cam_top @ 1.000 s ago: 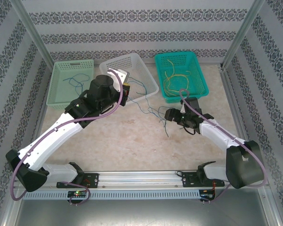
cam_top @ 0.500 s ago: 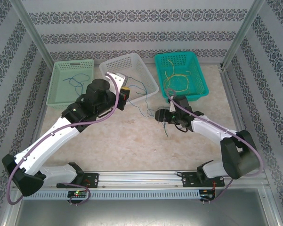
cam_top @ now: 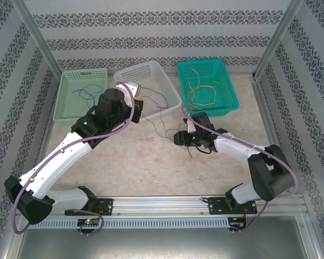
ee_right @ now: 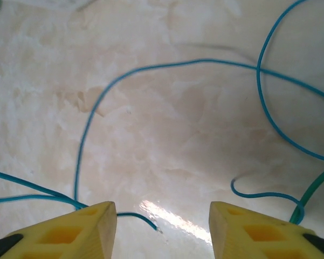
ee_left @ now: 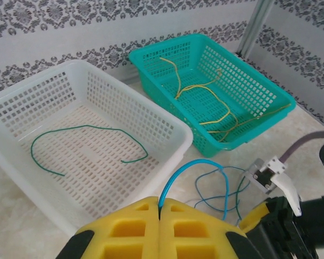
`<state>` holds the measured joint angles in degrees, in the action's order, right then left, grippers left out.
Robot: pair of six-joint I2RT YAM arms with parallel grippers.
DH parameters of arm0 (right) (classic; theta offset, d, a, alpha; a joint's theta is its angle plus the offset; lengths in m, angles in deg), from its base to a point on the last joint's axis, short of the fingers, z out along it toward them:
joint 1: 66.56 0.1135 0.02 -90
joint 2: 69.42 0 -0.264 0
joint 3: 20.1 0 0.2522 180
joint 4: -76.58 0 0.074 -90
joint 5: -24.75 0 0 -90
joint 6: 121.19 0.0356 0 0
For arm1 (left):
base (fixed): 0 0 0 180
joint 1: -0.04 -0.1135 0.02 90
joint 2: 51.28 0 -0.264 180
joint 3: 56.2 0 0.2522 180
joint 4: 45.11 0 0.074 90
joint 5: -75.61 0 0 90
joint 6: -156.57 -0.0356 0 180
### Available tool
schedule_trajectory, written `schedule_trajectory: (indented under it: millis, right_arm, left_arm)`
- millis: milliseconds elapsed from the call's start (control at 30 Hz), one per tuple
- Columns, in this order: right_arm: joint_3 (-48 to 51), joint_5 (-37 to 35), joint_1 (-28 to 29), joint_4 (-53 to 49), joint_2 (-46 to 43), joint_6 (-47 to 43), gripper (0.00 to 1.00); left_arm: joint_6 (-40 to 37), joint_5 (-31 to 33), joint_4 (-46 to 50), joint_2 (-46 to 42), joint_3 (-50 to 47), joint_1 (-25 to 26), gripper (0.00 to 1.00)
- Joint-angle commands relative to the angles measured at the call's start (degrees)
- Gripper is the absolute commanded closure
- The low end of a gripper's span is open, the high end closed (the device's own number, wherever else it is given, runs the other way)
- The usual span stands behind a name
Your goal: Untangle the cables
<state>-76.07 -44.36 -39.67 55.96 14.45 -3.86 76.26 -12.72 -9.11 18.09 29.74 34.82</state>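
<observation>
Pulling now, I risk cinching the thin curly blue cable (ee_left: 190,163), clamped in my left gripper (ee_left: 159,215), around the thin green wire (ee_right: 314,188) on the beige marbled table (ee_right: 151,135) (right gripper (ee_right: 163,215) gapes, gripping nothing).

Yellow cables (ee_left: 195,88) — several curly strands — lie loose in the teal basket (ee_left: 151,73). One green cable (ee_left: 83,127) lies as an open loop on the floor of the white basket (ee_left: 135,97). Blue cables (cam_top: 164,127) sprawl crossed and tangled on the table (cam_top: 140,162) just beside both baskets. One strand arcs upward, pinched in the closed left gripper (ee_left: 159,216). Another blue cable (cam_top: 86,93) lies in the pale green basket (cam_top: 58,102).
</observation>
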Motion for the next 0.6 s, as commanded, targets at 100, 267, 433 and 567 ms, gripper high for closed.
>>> schedule_trajectory:
  millis: [100, 267, 433, 567]
  right_arm:
    - [4.0, -6.1, 1.4, -2.7, 2.0, 7.8, 0.56]
    - [3.9, -9.7, 3.6, -5.5, 2.9, 7.6, 0.56]
    - [2.2, -10.5, 7.0, -1.9, 1.6, 6.6, 0.43]
    - [0.3, -14.4, 9.5, -6.4, 1.1, 2.9, 0.42]
  left_arm:
    - [1.1, 4.4, 1.9, -0.8, 0.5, -2.1, 1.00]
    - [0.8, 3.0, 1.9, -2.0, -0.4, -4.5, 1.00]
    - [2.7, -0.7, 0.3, -1.4, -1.5, -4.7, 1.00]
    - [4.0, 0.2, -0.1, -1.3, -3.0, -5.0, 1.00]
